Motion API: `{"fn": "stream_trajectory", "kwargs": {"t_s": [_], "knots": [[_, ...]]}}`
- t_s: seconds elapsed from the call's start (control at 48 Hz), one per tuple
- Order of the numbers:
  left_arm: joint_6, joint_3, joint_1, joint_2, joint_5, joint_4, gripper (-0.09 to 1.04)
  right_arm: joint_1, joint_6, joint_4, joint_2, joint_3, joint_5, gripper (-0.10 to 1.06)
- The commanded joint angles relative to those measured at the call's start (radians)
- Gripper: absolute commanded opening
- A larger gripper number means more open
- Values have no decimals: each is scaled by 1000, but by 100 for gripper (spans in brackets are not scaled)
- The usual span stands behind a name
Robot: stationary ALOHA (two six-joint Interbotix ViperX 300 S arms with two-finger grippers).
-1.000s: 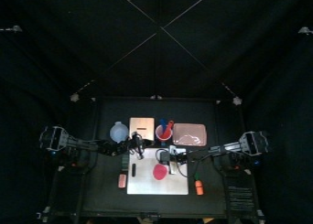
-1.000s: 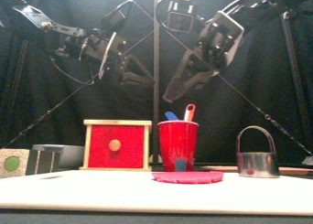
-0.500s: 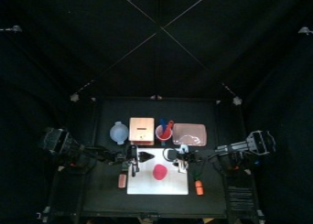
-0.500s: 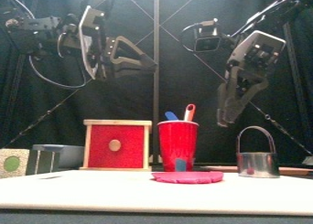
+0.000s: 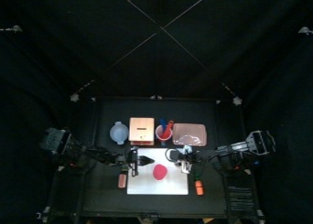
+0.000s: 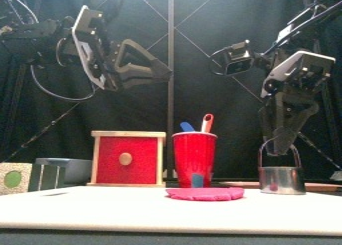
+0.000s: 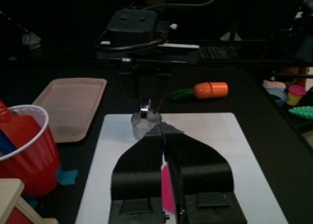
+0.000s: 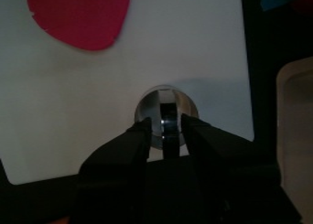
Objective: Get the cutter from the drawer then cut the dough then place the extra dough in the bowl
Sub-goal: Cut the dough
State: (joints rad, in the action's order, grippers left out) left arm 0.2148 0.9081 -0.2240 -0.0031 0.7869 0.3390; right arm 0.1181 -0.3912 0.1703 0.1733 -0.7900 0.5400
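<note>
Moving to grip the round metal cutter point(image 6: 281, 179) by the top of its flat metal band handle, right hand point(image 8: 166, 125) open around the band from straight above. Standing it upright to the right of the flat pink-red dough disc point(image 6: 206, 193), apart from it, on the same white cutting board point(image 7: 232, 141) that lies beneath the dough. Judging the drawer step as done and the cutting as the step in hand.

Lifting only enough to clear the board, then carrying leftward until centring the ring over the dough. Watching for swing: probably hanging steadily from that stiff, flat band, but pausing over the dough before lowering. Setting the rim down level and pressing straight and evenly all round, aiming for a clean ring of extra dough outside the cut rather than a nick at one edge. Avoiding any twisting that could be dragging the soft disc across the board.

Hovering the left hand point(image 7: 163, 133) high up and to the left of the dough, jaws pressed together and grasping nothing. Holding it there, or moving it aside, for leaving room on the right arm's path.

Minding the red cup point(image 6: 194, 157) with its toy knives point(image 6: 206, 121), directly behind the dough and close, likely tipping if clipped. Noting the wooden box point(image 6: 128, 159) behind and left of the dough, the blue-grey bowl point(image 5: 119, 132) behind and farther left, waiting for the scraps, and the pink tray point(image 7: 68, 104) behind and right of the dough.
</note>
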Motion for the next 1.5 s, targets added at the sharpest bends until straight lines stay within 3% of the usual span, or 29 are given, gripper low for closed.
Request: {"fn": "stream_trajectory", "kwargs": {"t_s": [0.021, 0.354, 0.708, 1.5], "knots": [[2, -11, 3, -2, 6, 3, 34, 5, 0, -5, 11, 23, -3, 51], [2, 2, 3, 11, 6, 28, 34, 66, 9, 2, -55, 209, 0, 49], [2, 54, 5, -17, 5, 37, 34, 87, 20, 5, -250, 434, 107, 49], [2, 97, 6, -25, 5, 95, 34, 86, 18, -9, -333, 468, 109, 49]]}}
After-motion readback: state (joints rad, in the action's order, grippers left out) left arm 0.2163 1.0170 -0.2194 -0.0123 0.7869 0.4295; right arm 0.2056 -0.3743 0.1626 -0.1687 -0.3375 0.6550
